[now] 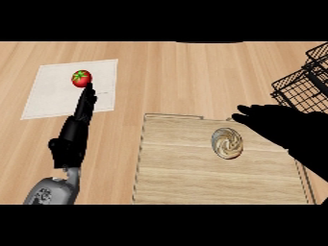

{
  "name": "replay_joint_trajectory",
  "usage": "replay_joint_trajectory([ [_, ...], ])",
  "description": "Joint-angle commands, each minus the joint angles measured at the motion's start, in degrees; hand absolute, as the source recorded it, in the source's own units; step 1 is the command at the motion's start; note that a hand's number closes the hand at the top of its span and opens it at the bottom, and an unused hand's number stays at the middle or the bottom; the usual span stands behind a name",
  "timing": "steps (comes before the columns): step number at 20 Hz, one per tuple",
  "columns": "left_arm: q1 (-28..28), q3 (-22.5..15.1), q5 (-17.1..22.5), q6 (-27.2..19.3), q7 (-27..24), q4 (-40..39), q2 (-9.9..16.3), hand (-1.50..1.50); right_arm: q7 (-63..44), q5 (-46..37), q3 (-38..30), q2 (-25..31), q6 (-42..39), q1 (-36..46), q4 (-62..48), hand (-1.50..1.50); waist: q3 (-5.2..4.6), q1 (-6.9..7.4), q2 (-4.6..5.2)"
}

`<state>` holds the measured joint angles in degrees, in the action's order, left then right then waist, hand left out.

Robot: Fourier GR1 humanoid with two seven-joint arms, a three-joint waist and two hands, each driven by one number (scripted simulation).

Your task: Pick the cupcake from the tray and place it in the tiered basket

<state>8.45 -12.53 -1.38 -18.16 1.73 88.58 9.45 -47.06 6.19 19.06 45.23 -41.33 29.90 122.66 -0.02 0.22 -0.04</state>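
1. The right hand [287, 126] hovers with fingers spread, holding nothing, just right of the cupcake [227, 143].
2. The cupcake sits on the tray [173, 178].
3. Reach step: next, close round it, then carry to the tiered basket [315, 81].
4. The left hand [78, 127] rests with straight fingers.

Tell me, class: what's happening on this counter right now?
A robot works at a wooden counter. Its right hand hovers, fingers open, beside the cupcake, which sits on the wooden tray; nothing is picked up yet. The wire basket waits at the far right. The left hand is stretched out over a white mat, fingertips by a tomato lying on it.
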Motion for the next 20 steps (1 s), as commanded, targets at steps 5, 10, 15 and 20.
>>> replay_joint_trajectory([
  [5, 4.76, 2.07, -1.03, 1.01, 1.06, -3.48, -1.35, 0.0, 6.66, -12.56, 2.72, -3.79, -6.91, -1.02, -1.65, -1.5, 0.03, -0.1, 0.15],
  [10, -2.07, 0.98, -2.26, 1.88, -1.16, 1.56, -1.1, 0.0, 10.34, -23.43, 4.94, -8.58, -6.05, -1.81, -2.75, -1.5, 0.03, 0.28, 0.06],
  [15, 0.16, 3.89, -0.76, 3.61, -2.99, -3.72, -2.17, 0.0, 14.35, -28.7, 0.12, -6.65, -6.21, -8.47, -1.69, -1.5, 0.02, -0.37, 0.06],
  [20, -2.86, 0.09, -5.46, 1.18, 3.56, 5.06, -3.84, 0.0, 14.5, -32.72, 0.17, -12.56, -7.3, -5.73, -7.39, -1.5, 0.02, 0.08, -0.01],
])
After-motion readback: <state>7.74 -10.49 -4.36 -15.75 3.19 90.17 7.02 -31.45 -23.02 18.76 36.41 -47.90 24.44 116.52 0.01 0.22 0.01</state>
